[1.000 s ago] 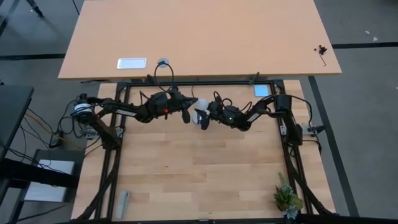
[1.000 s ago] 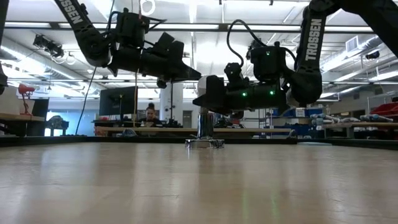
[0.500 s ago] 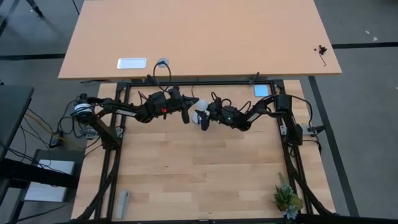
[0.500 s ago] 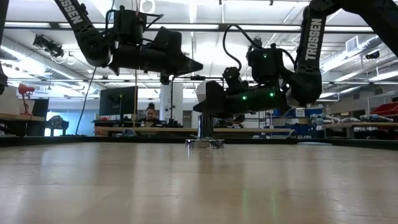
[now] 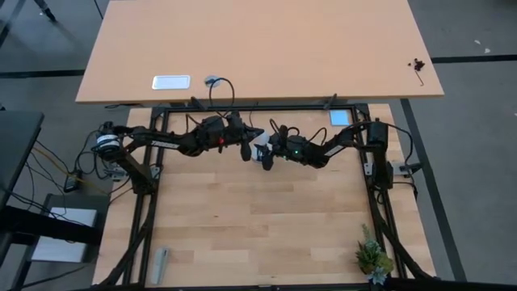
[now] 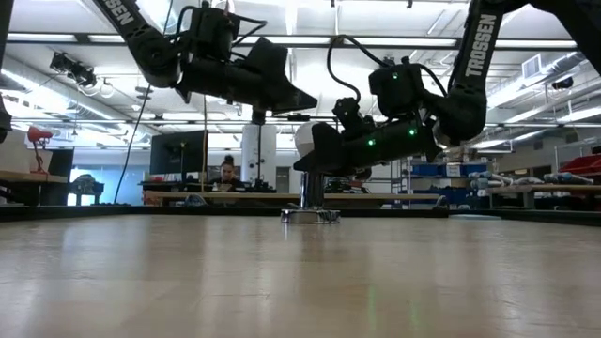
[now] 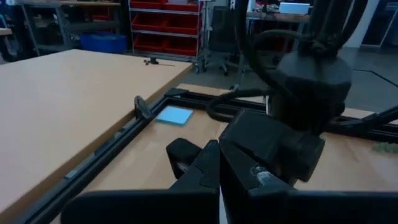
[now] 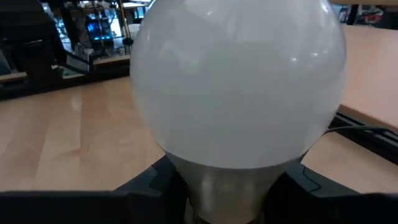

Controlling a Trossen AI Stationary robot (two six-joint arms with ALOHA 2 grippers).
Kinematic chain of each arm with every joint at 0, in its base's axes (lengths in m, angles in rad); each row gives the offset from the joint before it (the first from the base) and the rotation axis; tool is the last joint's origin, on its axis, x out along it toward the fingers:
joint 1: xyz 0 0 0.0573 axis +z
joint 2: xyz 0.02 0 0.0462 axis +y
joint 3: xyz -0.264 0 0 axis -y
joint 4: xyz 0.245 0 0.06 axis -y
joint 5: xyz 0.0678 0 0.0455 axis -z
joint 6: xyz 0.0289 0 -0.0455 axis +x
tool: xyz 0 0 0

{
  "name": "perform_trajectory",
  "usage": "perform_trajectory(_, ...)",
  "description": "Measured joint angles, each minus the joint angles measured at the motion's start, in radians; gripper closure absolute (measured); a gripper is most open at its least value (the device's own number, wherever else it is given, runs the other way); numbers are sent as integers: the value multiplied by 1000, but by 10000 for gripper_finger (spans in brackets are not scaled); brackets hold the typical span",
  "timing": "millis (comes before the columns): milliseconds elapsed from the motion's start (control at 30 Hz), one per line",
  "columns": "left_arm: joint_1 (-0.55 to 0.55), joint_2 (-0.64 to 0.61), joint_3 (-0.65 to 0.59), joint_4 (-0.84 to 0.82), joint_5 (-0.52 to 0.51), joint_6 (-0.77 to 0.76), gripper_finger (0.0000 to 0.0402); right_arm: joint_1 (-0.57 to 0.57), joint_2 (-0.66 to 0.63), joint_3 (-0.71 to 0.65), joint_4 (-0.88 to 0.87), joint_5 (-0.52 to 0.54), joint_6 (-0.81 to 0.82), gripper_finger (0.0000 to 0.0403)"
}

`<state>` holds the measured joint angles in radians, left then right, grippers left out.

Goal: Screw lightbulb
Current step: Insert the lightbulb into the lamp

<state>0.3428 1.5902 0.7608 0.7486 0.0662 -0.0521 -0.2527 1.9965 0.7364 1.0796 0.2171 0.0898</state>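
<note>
Over the table: one lightbulb (image 8: 239, 87), two claws.

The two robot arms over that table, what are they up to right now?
The right hand is shut on the lightbulb, gripping it near its neck and holding it near the table's far edge. In the low view the bulb's lower end sits in the top of a small silvery socket base standing on the table. The left hand hovers right next to the bulb, fingers shut and holding nothing.
</note>
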Motion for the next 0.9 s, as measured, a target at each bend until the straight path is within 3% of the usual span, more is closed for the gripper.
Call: perform_trajectory(900, 1, 4, 3, -85, -68, -9, 399, -12, 14, 3, 18, -2, -7, 233)
